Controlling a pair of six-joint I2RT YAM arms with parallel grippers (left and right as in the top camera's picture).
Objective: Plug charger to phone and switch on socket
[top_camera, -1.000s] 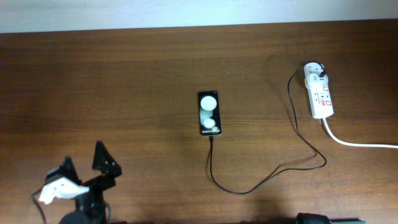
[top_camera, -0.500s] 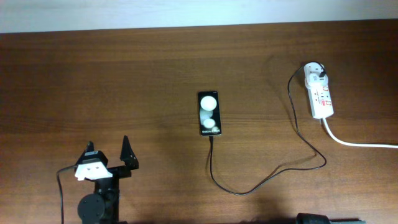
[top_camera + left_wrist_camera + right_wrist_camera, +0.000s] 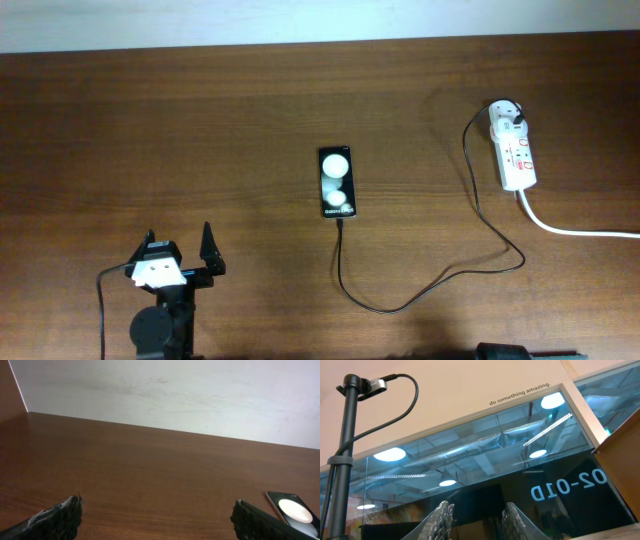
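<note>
Overhead view: phone lies flat mid-tabletop, long axis running away from the robot; charger loops from the phone's near short edge, out to the right and up to its plug, which sits in the far end of the socket, well to the right; white cord leaves the socket's near end. Left gripper hovers at the near left, well apart from the phone, jaws apart and empty. Judgement: step in hand is the left arm's reach toward the connector end; best done by coming in from the near side, taking the cable just behind the tip, and pushing along the phone's long axis so the slab does not skate; the socket switch suits the right arm, pressed from straight above. Whether the tip is seated or only touches the edge is too small to tell; switch positions likewise.

Left wrist view: left gripper jaws wide, only bare wood between them; phone cut off at the lower right corner; charger and socket out of frame.

Right wrist view: right gripper points up at a glass panel, jaws apart and empty; no task thing visible; this gripper cannot be made out from overhead.
</note>
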